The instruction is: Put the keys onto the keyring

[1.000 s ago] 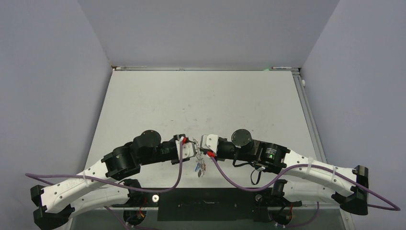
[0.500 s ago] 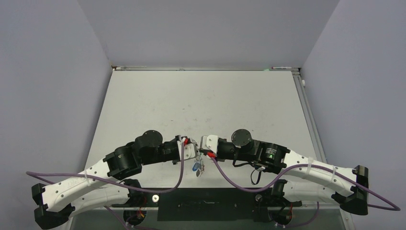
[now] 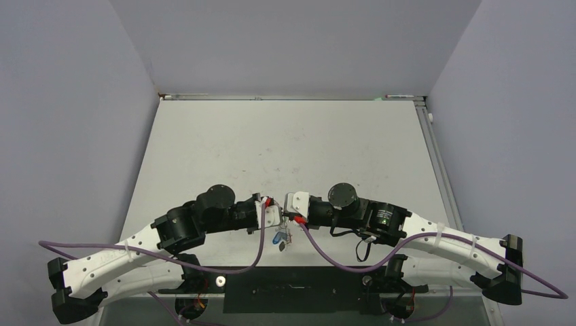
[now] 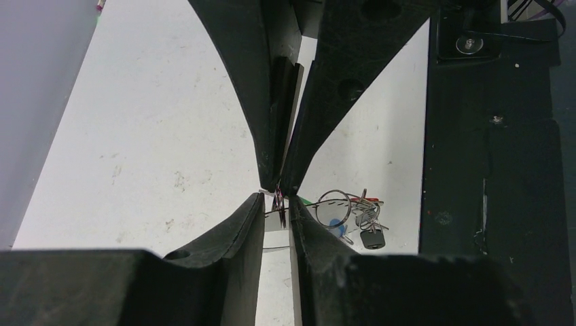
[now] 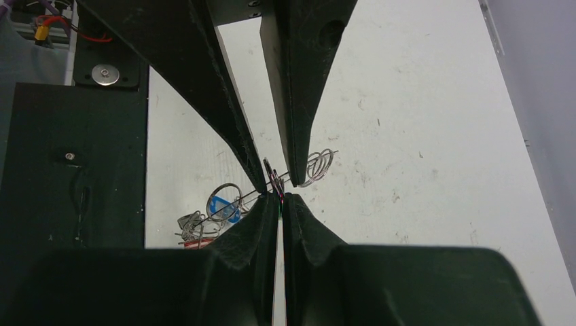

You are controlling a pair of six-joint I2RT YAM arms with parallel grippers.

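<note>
A: Checking the right end effector: how does it stand?

B: Fingers pressed together, pinching the wire of the keyring at their tips.

A: And the left end effector?

B: Tip to tip with the right one, over the near middle of the surface. Its fingers show a narrow gap with the wire in it. Whether they pinch it, I cannot tell.

A: Where are the keys?

B: Bunched by the keyring, just beside both sets of tips, on the side toward the arm bases. A blue tag and a red tag show among them. Whether the bunch touches the surface, I cannot tell.
</note>
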